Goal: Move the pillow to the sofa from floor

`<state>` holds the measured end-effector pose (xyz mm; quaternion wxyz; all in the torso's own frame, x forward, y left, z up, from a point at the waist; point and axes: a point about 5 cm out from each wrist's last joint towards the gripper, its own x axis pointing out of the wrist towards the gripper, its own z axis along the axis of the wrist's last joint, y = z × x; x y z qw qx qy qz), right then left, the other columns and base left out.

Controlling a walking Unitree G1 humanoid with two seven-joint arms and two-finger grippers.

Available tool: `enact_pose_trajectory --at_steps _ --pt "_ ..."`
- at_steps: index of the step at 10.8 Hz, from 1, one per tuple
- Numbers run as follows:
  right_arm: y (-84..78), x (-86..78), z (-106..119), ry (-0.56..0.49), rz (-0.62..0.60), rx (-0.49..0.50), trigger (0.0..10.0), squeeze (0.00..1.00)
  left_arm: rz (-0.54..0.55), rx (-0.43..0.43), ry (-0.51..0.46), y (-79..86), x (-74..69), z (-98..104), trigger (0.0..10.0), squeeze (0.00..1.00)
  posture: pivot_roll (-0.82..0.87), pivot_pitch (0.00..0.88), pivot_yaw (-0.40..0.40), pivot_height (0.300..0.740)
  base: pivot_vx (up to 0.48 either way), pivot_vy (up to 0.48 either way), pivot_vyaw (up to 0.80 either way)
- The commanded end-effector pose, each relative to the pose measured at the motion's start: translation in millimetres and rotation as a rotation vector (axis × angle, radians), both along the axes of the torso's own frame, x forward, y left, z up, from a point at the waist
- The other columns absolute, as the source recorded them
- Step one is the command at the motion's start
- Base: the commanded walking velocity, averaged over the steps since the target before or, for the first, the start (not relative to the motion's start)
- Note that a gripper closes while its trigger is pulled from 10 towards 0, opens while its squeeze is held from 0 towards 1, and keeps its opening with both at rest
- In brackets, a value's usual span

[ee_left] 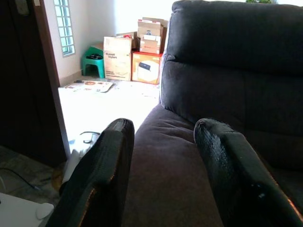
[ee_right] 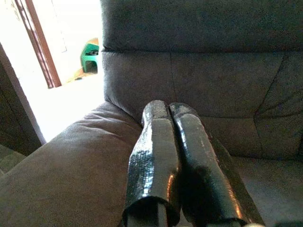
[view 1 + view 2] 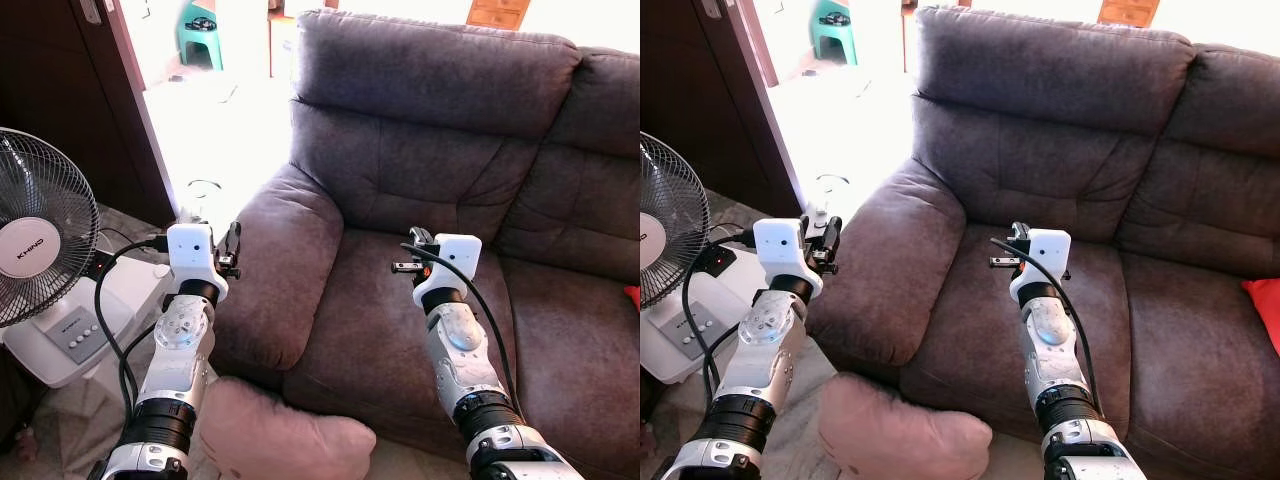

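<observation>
Left gripper [image 1: 163,142] spread, pillow [image 3: 275,432] lengthwise along sofa [image 3: 440,170] front

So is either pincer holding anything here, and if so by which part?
Nothing is held. The left pincer is open above the sofa armrest, the right pincer is shut and empty over the seat, and the pillow lies on the floor.

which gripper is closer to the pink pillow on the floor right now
Left. The left gripper is raised beside the sofa's armrest, above the pillow. The right gripper hangs over the seat cushion, farther off.
</observation>
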<state>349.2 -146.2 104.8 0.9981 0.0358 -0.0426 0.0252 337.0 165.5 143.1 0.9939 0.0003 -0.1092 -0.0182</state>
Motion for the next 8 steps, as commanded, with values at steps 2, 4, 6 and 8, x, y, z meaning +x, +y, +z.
enact_pose_trajectory --at_steps 2,4,6,8 --pt "2.0 2.8 5.3 -0.013 0.004 0.008 10.0 0.00 -0.008 0.002 -0.014 -2.4 -0.7 4.8 10.0 0.00 0.13 0.082 -0.062 0.730 0.000 0.000 0.00" --pt "2.2 2.9 4.7 -0.007 0.010 -0.003 10.0 0.00 0.000 -0.003 -0.010 -1.3 -1.2 3.6 10.0 0.00 0.13 0.086 -0.065 0.730 0.000 0.000 0.00" --pt "2.1 3.3 4.6 0.000 0.010 -0.011 10.0 0.00 0.002 -0.008 -0.010 -1.2 -0.8 3.8 10.0 0.00 0.13 0.087 -0.066 0.730 0.000 0.000 0.00" --pt "2.2 3.5 4.8 0.001 0.010 -0.013 10.0 0.00 0.000 -0.010 -0.010 -2.3 -0.6 4.1 10.0 0.00 0.12 0.089 -0.067 0.730 0.000 0.000 0.00"
